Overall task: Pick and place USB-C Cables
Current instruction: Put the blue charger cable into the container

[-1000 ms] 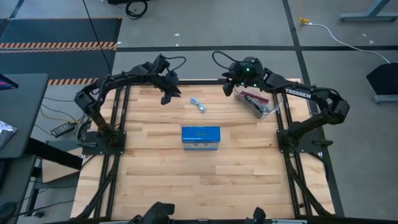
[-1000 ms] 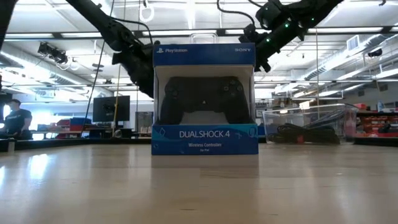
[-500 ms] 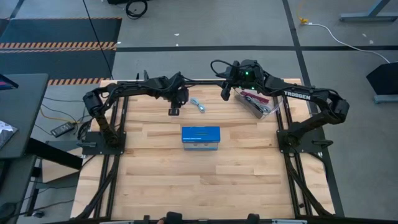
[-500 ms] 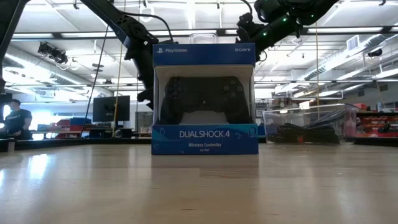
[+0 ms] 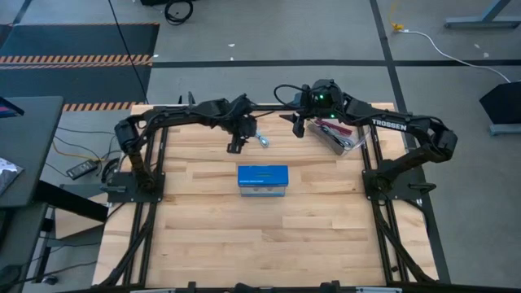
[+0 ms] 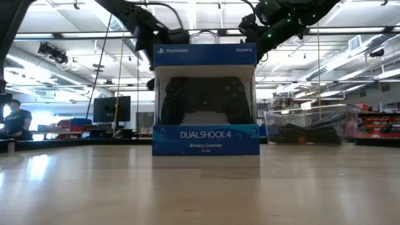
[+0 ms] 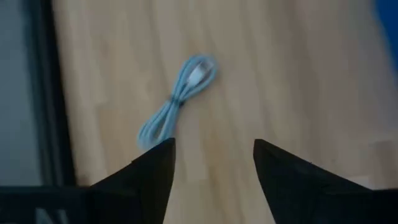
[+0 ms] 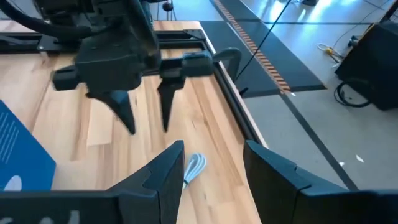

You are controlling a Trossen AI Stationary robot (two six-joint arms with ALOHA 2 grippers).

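A pale blue USB-C cable bundle (image 7: 177, 102) lies flat on the wooden table (image 5: 203, 228) near its far edge, also seen in the high view as the cable (image 5: 262, 138). My left gripper (image 7: 212, 155) hovers open just to the left of it, fingers pointing down, touching nothing; the right wrist view shows this left gripper (image 8: 146, 109) above the wood. My right gripper (image 8: 214, 155) is open in the air to the right of the cable (image 8: 194, 167), between it and the clear bin (image 5: 340, 137). More cables (image 5: 330, 126), dark and red, lie in the bin.
A blue controller box (image 5: 262, 181) stands upright in the table's middle, near side of the cable, and fills the low view's centre as the box (image 6: 205, 100). The clear bin (image 6: 309, 128) sits at the far right. Black frame rails (image 5: 159, 155) run along both sides.
My left gripper has moved slightly toward the table's right and a little nearer, ending close beside the pale blue cable. My right gripper has shifted slightly away from the bin toward the cable. The cable has not moved.
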